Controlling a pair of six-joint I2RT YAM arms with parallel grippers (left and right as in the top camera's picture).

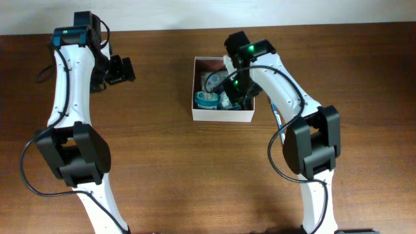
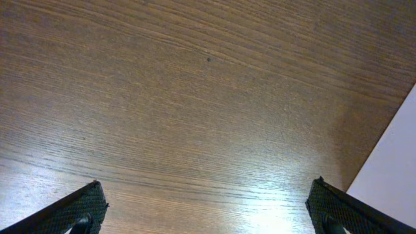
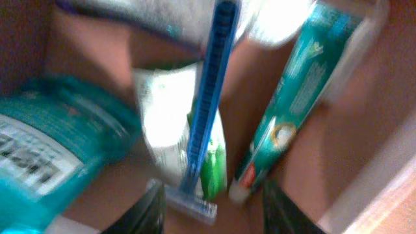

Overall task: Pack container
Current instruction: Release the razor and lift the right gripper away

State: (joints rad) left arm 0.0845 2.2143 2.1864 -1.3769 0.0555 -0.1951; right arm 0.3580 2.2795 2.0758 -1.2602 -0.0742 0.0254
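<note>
Our right wrist view blurs. The right gripper (image 3: pixel 216 201), parted, straddles a razor (image 3: pixel 209 97) in the container (image 1: pixel 218 116); our left gripper (image 2: pixel 208 208) gapes empty.

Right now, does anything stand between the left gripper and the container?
Nothing visible does. Only bare wooden table lies between the open left gripper and the container; the right gripper hangs inside its right part.
</note>
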